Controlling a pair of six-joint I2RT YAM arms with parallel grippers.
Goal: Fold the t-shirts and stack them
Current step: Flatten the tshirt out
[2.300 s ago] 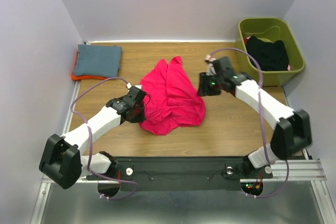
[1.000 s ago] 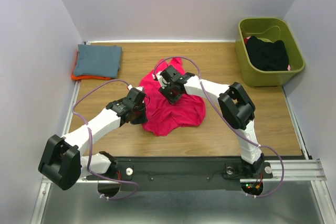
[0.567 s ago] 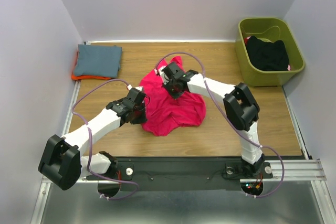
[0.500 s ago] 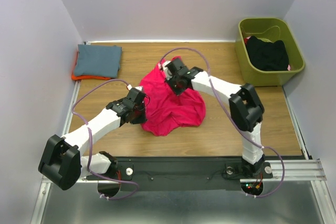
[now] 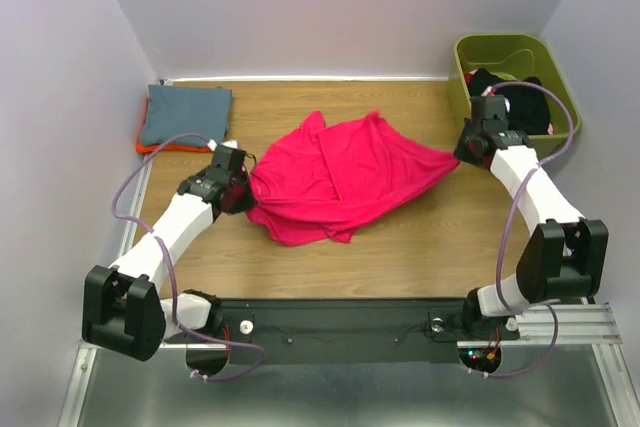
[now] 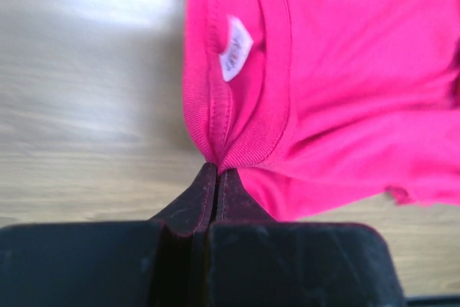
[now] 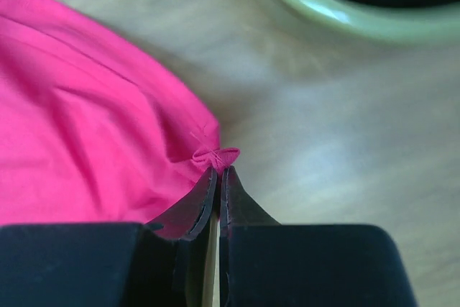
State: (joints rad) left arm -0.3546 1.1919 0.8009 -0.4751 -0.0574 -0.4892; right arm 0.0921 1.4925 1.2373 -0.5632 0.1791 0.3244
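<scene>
On my left, the left gripper has its jaws closed tight on the neck band of the pink shirt, just beside the white label. The right gripper is also pinched fully closed, with a small corner of the hem between its tips. Half a second ago this right gripper was over the middle of the shirt. Now it has travelled out to the right, almost to the bin, and the left arm has drawn a little away to the left. So the shirt, before a crumpled heap, is now stretched between the two grippers across the middle of the table. I judge this is the spreading step. The cloth is not yet flat (a loose flap hangs along its near edge), so no fold is made.

The table is pale wood, matte. At the far left corner a blue-grey shirt lies folded on an orange one. At the far right, a black garment is in the olive bin. Plain light walls close three sides.
</scene>
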